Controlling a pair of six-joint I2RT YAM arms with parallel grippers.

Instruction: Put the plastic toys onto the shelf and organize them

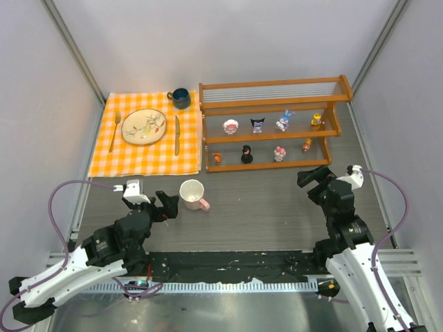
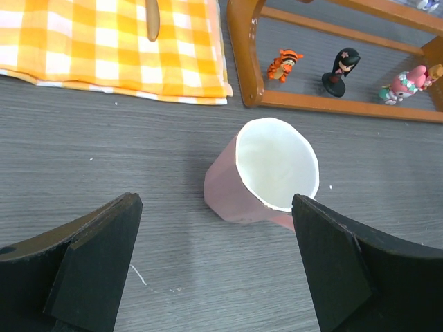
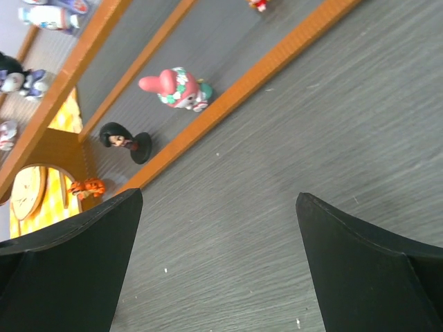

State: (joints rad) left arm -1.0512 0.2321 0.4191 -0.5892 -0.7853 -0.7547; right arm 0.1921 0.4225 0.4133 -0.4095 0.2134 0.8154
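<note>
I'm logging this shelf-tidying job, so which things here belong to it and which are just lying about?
Job: shelf; plastic toys, all eight on it.
Lying about: pink mug, checked cloth, plate, fork, knife, dark mug.

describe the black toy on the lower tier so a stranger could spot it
Find the wide orange-brown shelf, the largest thing in view, and look along its lower tier. The black toy stands second from the left, between the orange tiger toy and the pink-white toy. Only it on that tier is dark, upright on a round black base.
</note>
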